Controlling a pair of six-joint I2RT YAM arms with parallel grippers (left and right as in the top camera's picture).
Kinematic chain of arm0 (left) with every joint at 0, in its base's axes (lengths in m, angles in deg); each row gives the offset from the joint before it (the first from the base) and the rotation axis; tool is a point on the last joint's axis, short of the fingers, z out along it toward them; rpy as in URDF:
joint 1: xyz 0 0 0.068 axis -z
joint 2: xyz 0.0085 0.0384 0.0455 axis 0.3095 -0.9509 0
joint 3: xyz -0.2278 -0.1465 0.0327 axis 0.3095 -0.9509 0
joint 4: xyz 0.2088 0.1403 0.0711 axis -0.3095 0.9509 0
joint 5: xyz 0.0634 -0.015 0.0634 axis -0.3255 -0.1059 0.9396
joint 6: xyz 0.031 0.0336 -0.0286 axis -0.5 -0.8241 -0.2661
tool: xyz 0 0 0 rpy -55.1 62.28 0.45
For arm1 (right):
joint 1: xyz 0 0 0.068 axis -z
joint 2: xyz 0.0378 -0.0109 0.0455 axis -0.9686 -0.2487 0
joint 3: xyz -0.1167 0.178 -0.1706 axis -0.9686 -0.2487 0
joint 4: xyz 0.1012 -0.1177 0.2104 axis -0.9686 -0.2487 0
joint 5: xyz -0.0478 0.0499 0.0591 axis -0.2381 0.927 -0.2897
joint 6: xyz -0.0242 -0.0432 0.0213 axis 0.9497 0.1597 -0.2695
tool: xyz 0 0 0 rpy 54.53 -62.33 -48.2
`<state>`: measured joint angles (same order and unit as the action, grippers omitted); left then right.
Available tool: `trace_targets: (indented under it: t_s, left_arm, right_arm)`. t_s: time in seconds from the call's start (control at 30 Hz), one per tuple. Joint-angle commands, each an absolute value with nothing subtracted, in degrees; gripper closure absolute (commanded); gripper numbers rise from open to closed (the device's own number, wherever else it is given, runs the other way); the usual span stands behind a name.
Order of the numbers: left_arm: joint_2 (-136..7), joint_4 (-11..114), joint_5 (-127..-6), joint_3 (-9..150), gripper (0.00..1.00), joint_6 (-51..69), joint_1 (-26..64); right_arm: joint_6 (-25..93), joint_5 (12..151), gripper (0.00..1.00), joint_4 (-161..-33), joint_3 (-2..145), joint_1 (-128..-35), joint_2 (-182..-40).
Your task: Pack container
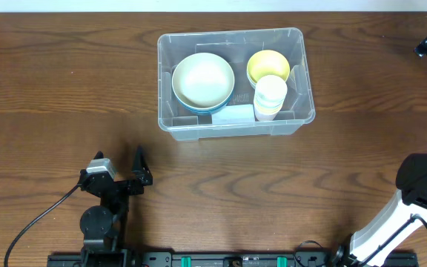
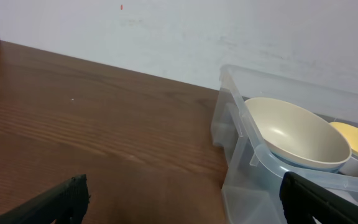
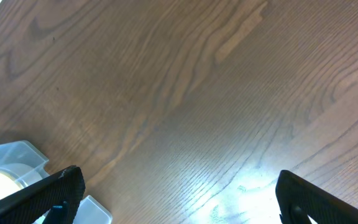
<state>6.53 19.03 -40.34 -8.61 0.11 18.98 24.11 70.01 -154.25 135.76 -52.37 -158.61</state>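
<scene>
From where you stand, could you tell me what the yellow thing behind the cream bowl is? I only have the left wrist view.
Observer: It is a yellow bowl at the far right of the container. A pale cup sits just on its near side.
Operator: Thank you. Where is the right arm, please?
Observer: The right gripper is open and empty, over bare table off the container's right side.
Operator: And is my own gripper lined up with the bin?
Observer: Not quite. The left gripper is open, nearer the table's front edge and just left of the container's left wall.
</scene>
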Motion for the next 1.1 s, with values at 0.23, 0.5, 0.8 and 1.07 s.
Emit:
trace_targets:
  t_s: [0.23,0.5,0.8,1.07]
  left_arm:
    - [6.8,21.5,-39.8,-9.5,0.02,0.2,18.7]
    - [6.8,21.5,-39.8,-9.5,0.02,0.2,18.7]
    - [6.8,21.5,-39.8,-9.5,0.02,0.2,18.7]
    - [6.8,21.5,-39.8,-9.5,0.02,0.2,18.7]
  right_arm:
    - [23.3,69.6,0.01,-154.3,136.5,-59.2,-157.1]
    - [23.2,69.6,0.01,-154.3,136.5,-78.1,-154.4]
    - [23.5,57.2,0.01,-154.3,136.5,-96.5,-154.1]
    - [28.0,54.8,0.01,-144.6,135.5,-101.6,-151.6]
